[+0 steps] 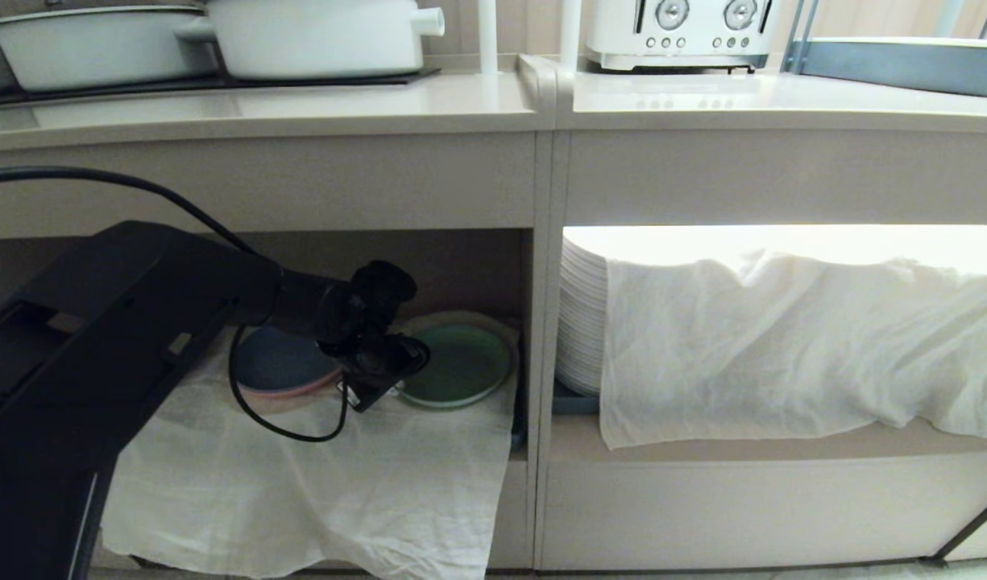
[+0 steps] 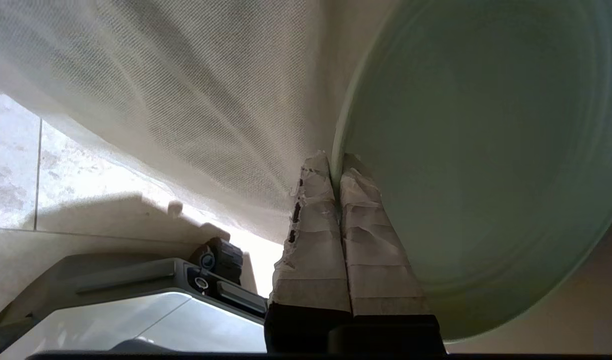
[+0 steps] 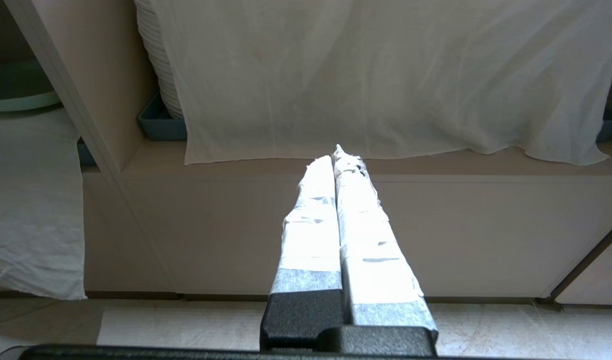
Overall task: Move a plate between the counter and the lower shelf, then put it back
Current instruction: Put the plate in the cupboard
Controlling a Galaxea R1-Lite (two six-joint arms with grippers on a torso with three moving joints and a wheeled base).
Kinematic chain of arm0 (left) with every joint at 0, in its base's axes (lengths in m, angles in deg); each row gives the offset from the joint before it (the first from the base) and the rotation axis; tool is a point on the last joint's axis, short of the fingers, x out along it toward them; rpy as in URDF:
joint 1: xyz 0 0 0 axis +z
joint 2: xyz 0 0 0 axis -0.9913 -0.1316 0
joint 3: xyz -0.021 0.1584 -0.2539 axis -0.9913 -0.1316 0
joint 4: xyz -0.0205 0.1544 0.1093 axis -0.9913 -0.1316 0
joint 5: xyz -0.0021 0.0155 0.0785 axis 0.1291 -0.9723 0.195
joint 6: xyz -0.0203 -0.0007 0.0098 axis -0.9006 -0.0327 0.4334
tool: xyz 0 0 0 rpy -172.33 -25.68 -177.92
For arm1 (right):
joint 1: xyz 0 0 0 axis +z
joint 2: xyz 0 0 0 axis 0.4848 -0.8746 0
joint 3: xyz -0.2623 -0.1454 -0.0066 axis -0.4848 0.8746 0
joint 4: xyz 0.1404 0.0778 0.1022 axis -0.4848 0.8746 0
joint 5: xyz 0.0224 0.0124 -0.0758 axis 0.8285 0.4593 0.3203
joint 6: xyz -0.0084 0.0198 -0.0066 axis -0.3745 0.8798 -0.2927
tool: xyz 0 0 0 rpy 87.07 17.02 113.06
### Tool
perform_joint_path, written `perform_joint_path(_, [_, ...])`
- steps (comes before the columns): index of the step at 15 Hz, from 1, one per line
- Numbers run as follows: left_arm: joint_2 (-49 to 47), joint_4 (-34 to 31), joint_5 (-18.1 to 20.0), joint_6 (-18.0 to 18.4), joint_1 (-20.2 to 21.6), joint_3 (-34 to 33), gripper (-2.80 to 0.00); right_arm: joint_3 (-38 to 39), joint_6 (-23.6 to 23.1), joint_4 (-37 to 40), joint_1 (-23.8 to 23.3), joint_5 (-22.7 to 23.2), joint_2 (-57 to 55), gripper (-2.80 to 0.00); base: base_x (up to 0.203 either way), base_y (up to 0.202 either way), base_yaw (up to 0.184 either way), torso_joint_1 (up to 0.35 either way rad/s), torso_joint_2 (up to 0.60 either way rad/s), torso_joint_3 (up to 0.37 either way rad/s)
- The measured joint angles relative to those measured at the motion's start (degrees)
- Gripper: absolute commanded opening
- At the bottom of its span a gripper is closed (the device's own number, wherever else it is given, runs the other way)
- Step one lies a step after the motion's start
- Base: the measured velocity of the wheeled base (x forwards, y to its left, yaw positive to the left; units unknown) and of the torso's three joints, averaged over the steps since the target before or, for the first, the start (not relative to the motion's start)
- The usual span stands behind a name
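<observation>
Black left arm across foreground, left gripper point(image 1: 380, 387) reaching into lower shelf point(image 1: 461, 266), taped fingers point(image 2: 310, 240) pinched closed on near rim of plate point(image 1: 461, 362). Gauzy cloth point(image 1: 316, 483) over shelf floor, spilling past front edge. Blue plate point(image 1: 279, 362) half hidden behind arm. Right gripper point(image 3: 335, 160) closed, empty, parked outside neighbouring bay. Counter point(image 1: 300, 113) overhead.

Matt, smooth glaze on the pale mint-green plate point(image 2: 485, 165). Thin, gauzy woven cloth point(image 1: 316, 483) over the lower shelf point(image 1: 517, 475), wrinkled and half see-through. Frayed, creased paper-like tape around the left gripper's fingers point(image 2: 313, 235). Smooth beige counter point(image 1: 300, 105) with a soft sheen. Glossy white enamel on the pots point(image 1: 316, 36). Shiny white toaster point(image 1: 678, 32) casing.
</observation>
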Motion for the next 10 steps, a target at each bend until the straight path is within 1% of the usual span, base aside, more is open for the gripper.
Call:
perform_joint_path(2, [-0.4, 0.1, -0.1, 0.0, 0.0, 0.6, -2.80, 0.0, 0.0, 0.0, 0.0, 0.0, 0.0, -2.80, 0.000, 0.000, 0.000, 0.000, 0.00, 0.000])
perform_joint_path(4, [-0.9, 0.0, -1.4, 0.0, 0.0, 1.1, -2.80, 0.0, 0.0, 0.0, 0.0, 0.0, 0.0, -2.80, 0.000, 0.000, 0.000, 0.000, 0.00, 0.000])
perform_joint_path(10, [-1.8, 0.1, -1.6, 0.0, 0.0, 1.7, -2.80, 0.0, 0.0, 0.0, 0.0, 0.0, 0.0, -2.80, 0.000, 0.000, 0.000, 0.000, 0.00, 0.000])
